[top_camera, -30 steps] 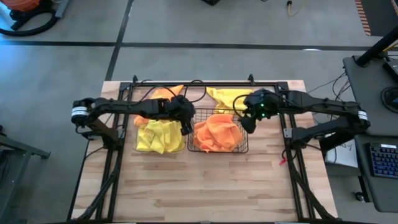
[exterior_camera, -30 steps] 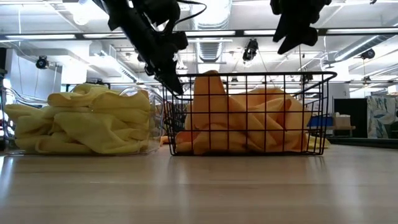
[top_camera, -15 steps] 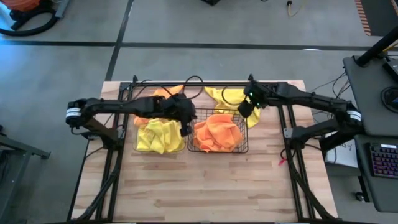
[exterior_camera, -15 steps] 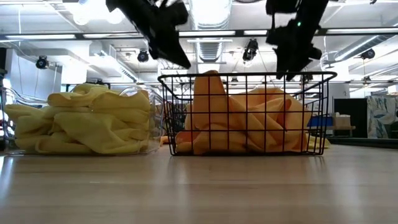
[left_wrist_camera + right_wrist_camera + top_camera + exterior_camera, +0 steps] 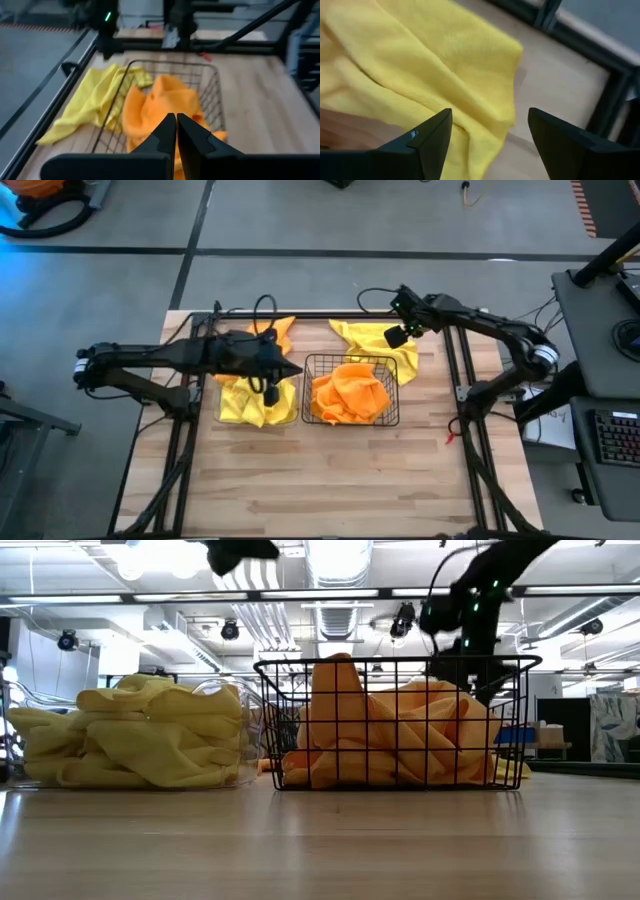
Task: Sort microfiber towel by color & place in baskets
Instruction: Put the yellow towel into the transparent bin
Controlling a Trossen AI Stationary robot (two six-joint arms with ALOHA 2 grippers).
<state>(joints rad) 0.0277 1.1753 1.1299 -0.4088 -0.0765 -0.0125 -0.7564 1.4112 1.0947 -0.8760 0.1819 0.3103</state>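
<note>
On the near part of the wooden table [image 5: 330,480] nothing carries any readable writing or label. Further back stand the two baskets side by side: the clear plastic bin [image 5: 258,398] holds yellow towels [image 5: 130,735], and the black wire basket [image 5: 352,390] holds orange towels [image 5: 345,392]. The left gripper [image 5: 272,385] hangs over the plastic bin near the edge facing the wire basket, its fingers [image 5: 172,131] pressed together and holding nothing. Behind the wire basket a loose yellow towel [image 5: 375,340] lies spread on the table. The right gripper [image 5: 397,333] hovers over that towel, its fingers [image 5: 427,137] spread wide and empty. At the far edge behind the plastic bin, an orange towel [image 5: 272,330] lies partly under the left arm.
</note>
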